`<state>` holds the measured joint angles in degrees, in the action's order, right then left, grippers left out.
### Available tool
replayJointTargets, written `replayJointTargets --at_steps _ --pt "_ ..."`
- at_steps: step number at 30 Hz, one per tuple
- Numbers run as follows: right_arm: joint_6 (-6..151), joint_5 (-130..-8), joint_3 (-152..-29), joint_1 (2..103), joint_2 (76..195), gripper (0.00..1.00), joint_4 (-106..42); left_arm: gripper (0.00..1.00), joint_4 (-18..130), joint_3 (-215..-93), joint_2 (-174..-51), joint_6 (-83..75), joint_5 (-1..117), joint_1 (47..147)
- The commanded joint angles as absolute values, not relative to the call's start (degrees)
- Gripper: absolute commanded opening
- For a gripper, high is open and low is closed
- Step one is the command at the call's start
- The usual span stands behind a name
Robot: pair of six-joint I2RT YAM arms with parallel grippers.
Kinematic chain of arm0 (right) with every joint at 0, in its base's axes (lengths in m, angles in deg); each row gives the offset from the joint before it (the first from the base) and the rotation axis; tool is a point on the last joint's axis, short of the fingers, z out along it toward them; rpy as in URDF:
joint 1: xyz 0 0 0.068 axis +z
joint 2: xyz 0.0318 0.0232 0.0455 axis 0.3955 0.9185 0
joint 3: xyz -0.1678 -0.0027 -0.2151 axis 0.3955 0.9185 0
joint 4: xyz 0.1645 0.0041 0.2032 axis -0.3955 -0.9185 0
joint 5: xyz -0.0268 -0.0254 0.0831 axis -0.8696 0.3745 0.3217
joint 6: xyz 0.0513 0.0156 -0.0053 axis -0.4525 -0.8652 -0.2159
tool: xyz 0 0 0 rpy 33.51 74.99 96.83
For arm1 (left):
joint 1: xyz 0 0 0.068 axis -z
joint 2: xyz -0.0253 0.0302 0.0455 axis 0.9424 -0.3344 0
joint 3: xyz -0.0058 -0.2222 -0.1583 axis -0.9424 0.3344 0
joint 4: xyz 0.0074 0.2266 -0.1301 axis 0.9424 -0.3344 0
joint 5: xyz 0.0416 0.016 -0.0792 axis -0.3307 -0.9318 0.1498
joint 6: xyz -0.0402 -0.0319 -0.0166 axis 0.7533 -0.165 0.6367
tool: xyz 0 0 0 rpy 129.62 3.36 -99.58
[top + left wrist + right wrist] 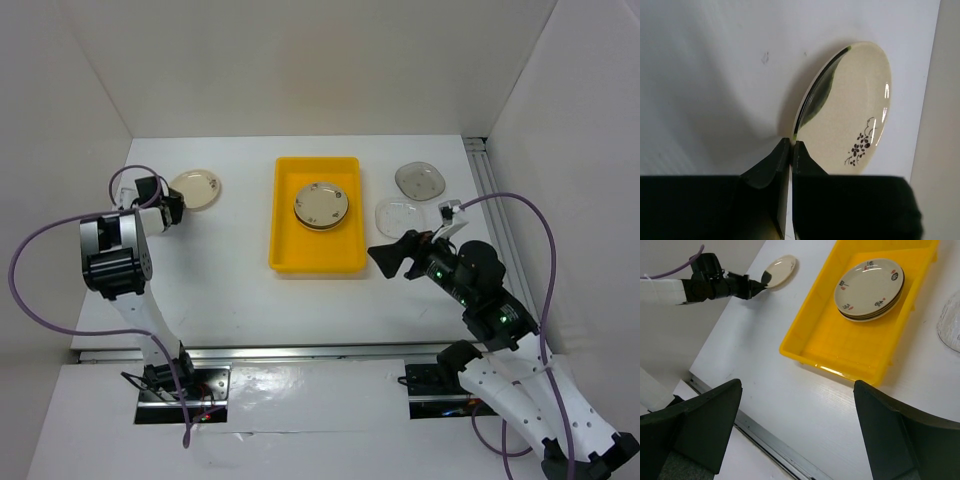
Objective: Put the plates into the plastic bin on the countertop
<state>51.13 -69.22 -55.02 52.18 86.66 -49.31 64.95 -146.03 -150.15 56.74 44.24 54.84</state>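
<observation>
Ok, left fingers (786, 150) pinched on the near rim of the cream plate (855, 105), almost shut. Plate's on the desk (230, 280) left of the bin (315, 250), well apart; near edge looks tipped up. Right fingers (392, 256) wide, empty, beside the bin's right wall. Stack (322, 204) sits in the bin; grey plate (420, 180) and clear plate (400, 214) wait on the right. Rim grip is thin, so I'd lift straight, move slowly, clear the bin wall, lower onto the stack, then release.
</observation>
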Motion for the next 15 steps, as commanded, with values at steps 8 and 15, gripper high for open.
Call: replayJointTargets --at_steps 8,15 --pt "51.9 -76.6 -57.4 52.1 85.1 1.0 -51.4 0.0 63.6 -140.3 -124.0 49.7 50.8 68.6" --pt "48.6 -77.2 -55.5 52.1 85.2 1.0 -51.4 0.0 60.3 -143.1 -126.2 43.2 56.1 84.3"
